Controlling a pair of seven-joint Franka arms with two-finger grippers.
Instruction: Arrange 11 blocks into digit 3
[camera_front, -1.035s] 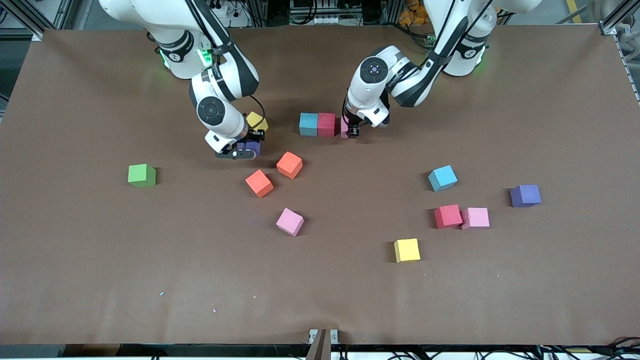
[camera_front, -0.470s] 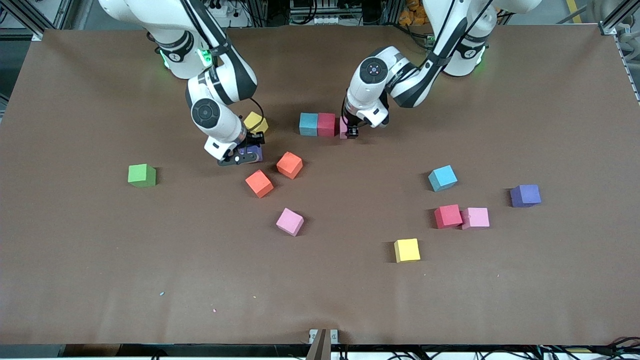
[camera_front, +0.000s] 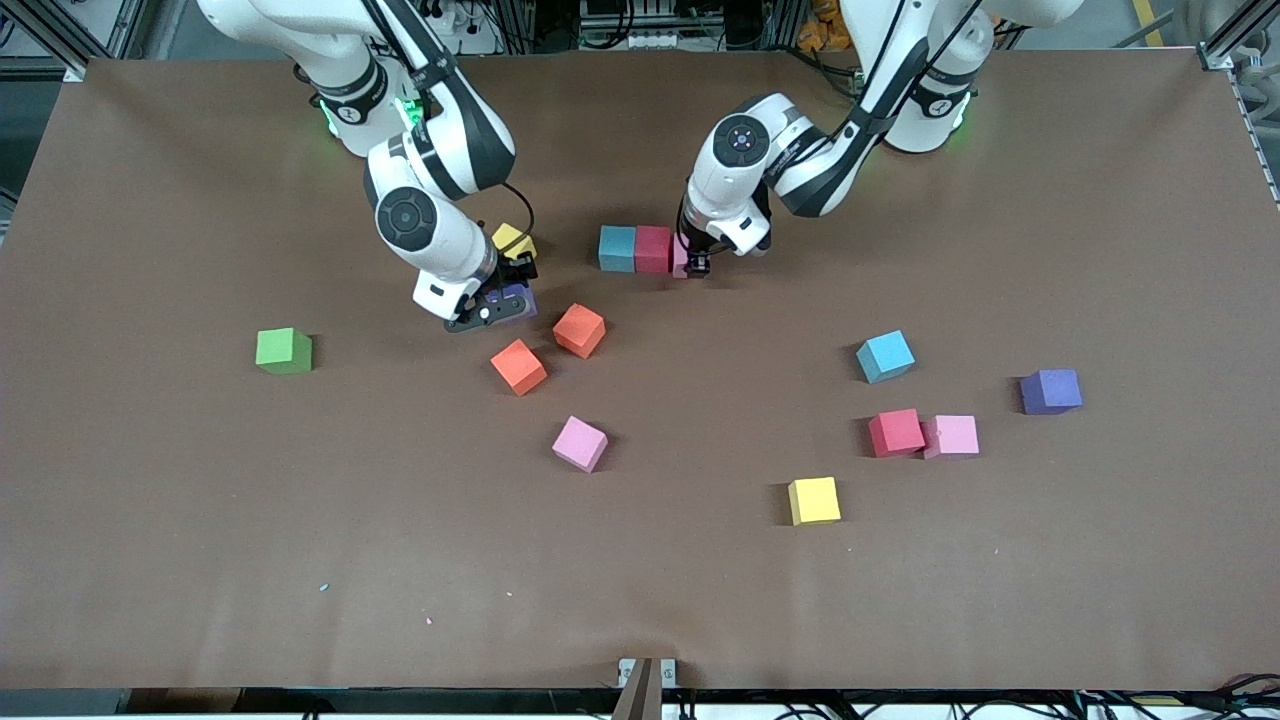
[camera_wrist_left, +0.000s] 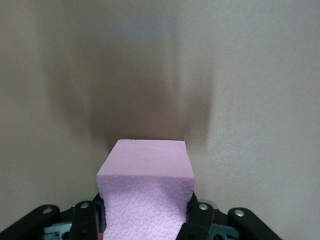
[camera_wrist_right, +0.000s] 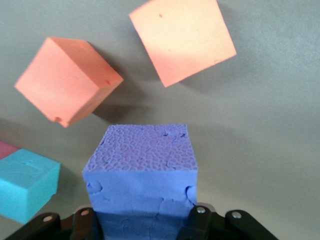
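My right gripper (camera_front: 497, 308) is shut on a purple block (camera_front: 517, 299) (camera_wrist_right: 142, 175), just above the table beside a yellow block (camera_front: 513, 240) and over two orange blocks (camera_front: 579, 330) (camera_front: 518, 366). My left gripper (camera_front: 697, 263) is shut on a pink block (camera_front: 682, 254) (camera_wrist_left: 145, 190) held low against a red block (camera_front: 652, 249), which touches a light blue block (camera_front: 617, 248), the three in one row. Whether the pink one rests on the table is hidden.
Loose on the brown table (camera_front: 300, 560): a pink block (camera_front: 580, 443), a yellow block (camera_front: 814, 500), a red (camera_front: 895, 432) and a pink block (camera_front: 951, 436) touching, a light blue block (camera_front: 885, 356), a purple block (camera_front: 1051, 391), and a green cube (camera_front: 283, 351) toward the right arm's end.
The right gripper has lifted and swung a little toward the orange blocks with the purple block. The left gripper has brought the pink block slightly closer to the red one.
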